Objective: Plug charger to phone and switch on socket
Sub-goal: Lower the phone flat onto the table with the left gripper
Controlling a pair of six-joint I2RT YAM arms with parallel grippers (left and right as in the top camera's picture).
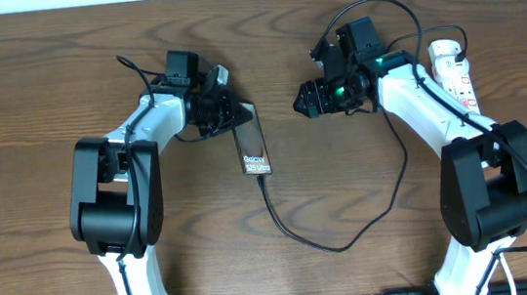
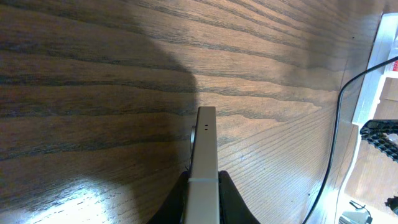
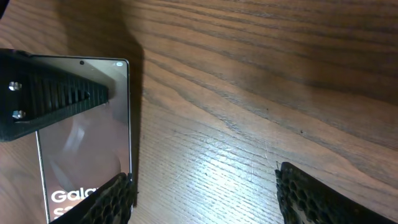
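- Phone (image 1: pixel 251 144): one short end clamped in the left gripper (image 1: pixel 228 112), jaws shut on face and back. From the left wrist it shows edge-on, short axis running straight out from the jaws.
- Charger (image 1: pixel 338 246) meets the phone end farthest from the left jaws. Whether the tip is fully seated, I cannot tell.
- Right gripper (image 1: pixel 304 100): jaws apart, nothing between them, and the phone lies just off one side of the gap.
- Socket (image 1: pixel 453 67) lies well behind the right jaws, beside that arm's forearm, long axis roughly parallel to the phone's. The right arm is nearer.
- Judgement: the switch looks like the next step, so the right jaws must turn back toward it. There is bare table (image 1: pixel 38 53) around them, but the cable and the arm's own links crowd the socket.
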